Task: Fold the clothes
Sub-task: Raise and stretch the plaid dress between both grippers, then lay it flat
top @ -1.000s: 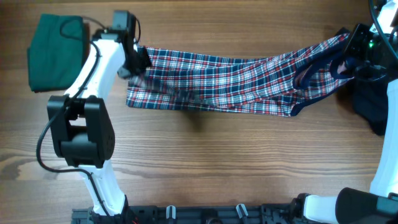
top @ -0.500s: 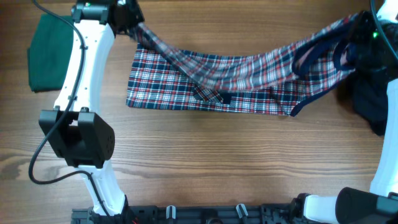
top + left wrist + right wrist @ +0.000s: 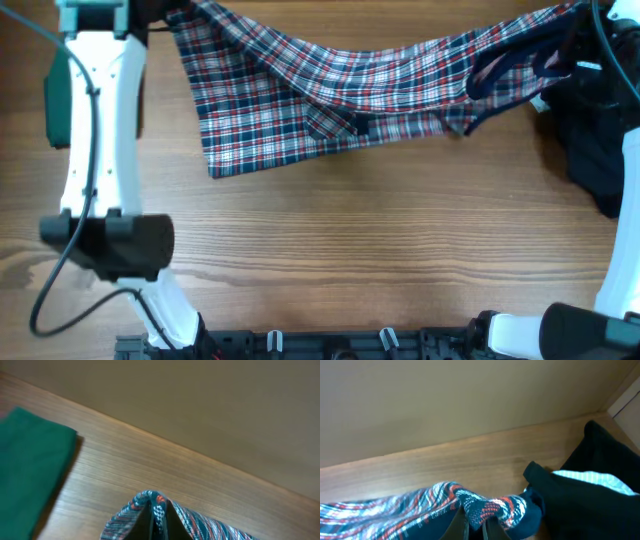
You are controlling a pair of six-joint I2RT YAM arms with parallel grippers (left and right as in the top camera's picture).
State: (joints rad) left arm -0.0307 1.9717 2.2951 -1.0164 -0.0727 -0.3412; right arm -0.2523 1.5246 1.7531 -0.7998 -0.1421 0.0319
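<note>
The red, white and navy plaid dress (image 3: 330,90) is stretched across the far side of the table and hangs between both grippers. Its lower left corner (image 3: 225,160) lies on the wood. My left gripper (image 3: 165,12) is shut on the dress's left end at the far left; in the left wrist view the fingers (image 3: 159,525) pinch a fold of plaid. My right gripper (image 3: 578,22) is shut on the navy-trimmed right end; the right wrist view shows plaid fabric (image 3: 490,507) clamped between the jaws.
A folded dark green garment (image 3: 52,100) lies at the far left, partly behind my left arm, and also shows in the left wrist view (image 3: 25,460). A dark navy-black garment (image 3: 590,150) lies at the right edge, beside the right gripper (image 3: 590,485).
Both grippers have moved toward the far edge and up, taking the dress's upper edge with them. The dress has spread out wider, and its lower left part trails on the table.
</note>
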